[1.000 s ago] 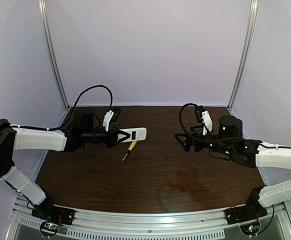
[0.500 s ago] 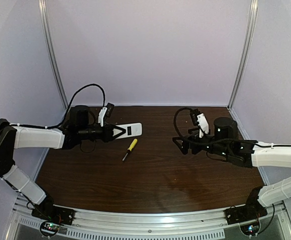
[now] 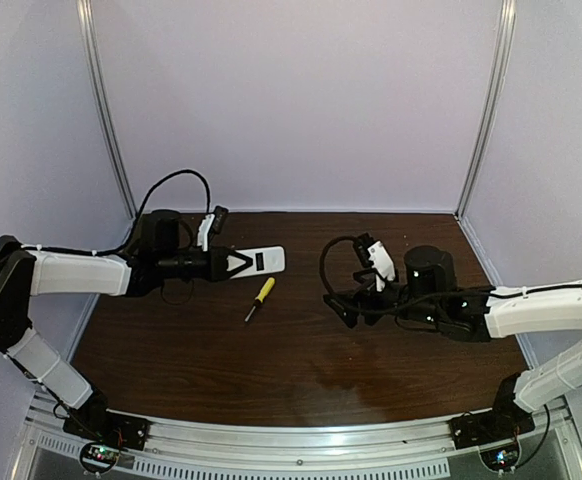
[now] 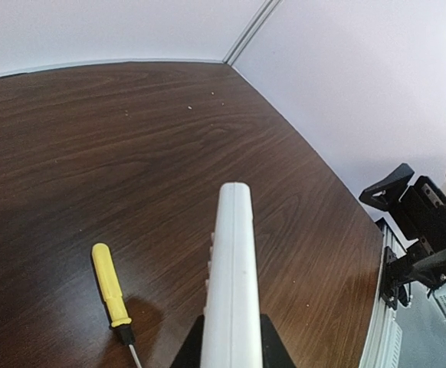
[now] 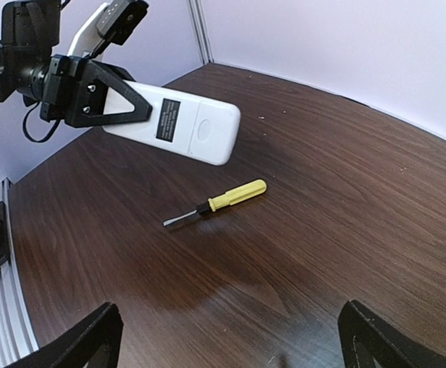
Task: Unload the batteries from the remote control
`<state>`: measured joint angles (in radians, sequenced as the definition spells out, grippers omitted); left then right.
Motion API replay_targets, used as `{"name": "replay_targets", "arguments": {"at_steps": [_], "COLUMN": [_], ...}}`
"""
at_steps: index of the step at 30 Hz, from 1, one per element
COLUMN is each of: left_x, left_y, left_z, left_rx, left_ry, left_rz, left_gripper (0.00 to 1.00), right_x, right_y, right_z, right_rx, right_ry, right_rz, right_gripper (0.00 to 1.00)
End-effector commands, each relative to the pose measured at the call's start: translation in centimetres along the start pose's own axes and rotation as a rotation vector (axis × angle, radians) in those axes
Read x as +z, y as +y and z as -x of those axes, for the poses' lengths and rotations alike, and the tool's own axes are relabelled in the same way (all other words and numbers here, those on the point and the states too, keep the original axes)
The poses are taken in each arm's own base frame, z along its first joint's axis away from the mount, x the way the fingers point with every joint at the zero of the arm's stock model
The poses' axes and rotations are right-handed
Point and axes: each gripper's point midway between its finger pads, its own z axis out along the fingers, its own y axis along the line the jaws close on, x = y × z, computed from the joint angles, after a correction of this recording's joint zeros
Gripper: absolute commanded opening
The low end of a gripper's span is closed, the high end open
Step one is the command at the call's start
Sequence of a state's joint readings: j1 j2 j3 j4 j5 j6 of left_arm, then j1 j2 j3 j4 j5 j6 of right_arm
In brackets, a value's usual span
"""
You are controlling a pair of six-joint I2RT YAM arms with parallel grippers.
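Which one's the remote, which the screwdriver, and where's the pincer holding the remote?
remote point(image 5: 200, 130), right wrist view, white back.
screwdriver point(image 5: 238, 192), right wrist view, yellow handle.
left pincer point(image 3: 245, 262), top view, between its fingertips.

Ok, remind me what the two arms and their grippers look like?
Both arms match: white link shells, black joints and round black motor housings. The left arm and the right arm each carry a looping black cable and a small white camera block at the wrist. The left gripper has black triangular fingers; the right gripper is black too.
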<state>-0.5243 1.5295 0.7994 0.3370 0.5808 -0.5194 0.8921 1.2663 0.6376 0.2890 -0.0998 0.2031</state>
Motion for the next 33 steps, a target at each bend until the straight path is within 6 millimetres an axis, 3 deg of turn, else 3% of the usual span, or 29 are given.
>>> {"name": "replay_targets", "arguments": {"at_steps": [1,15,26,33], "left_x": [-0.9,-1.3,-2.1,-2.4], "left_y": [-1.2,-2.3,-4.0,-5.0], "left_z": [1.8,0.8,0.1,-0.4], "left_rx": [-0.004,-0.075,-0.025,-0.001], "left_ry": [-0.065,-0.066,-0.050,-0.034], "left_rz": [-0.032,-0.111,-0.190,-0.247], "left_gripper": [0.00,0.00,0.00,0.00], "right_x": [0.8,3.0,7.2,7.9], "right_y": [2.0,6.1,6.0,5.2], "right_z": [1.3,1.1,2.2,3.1], "right_rx": [-0.042,-0.053,0.043,0.154], "right_ry": [-0.043,-0.063,-0.039,-0.039], "right_rz": [0.039,0.115,0.052,0.126], "right_gripper": [1.00,0.99,0.97,0.83]}}
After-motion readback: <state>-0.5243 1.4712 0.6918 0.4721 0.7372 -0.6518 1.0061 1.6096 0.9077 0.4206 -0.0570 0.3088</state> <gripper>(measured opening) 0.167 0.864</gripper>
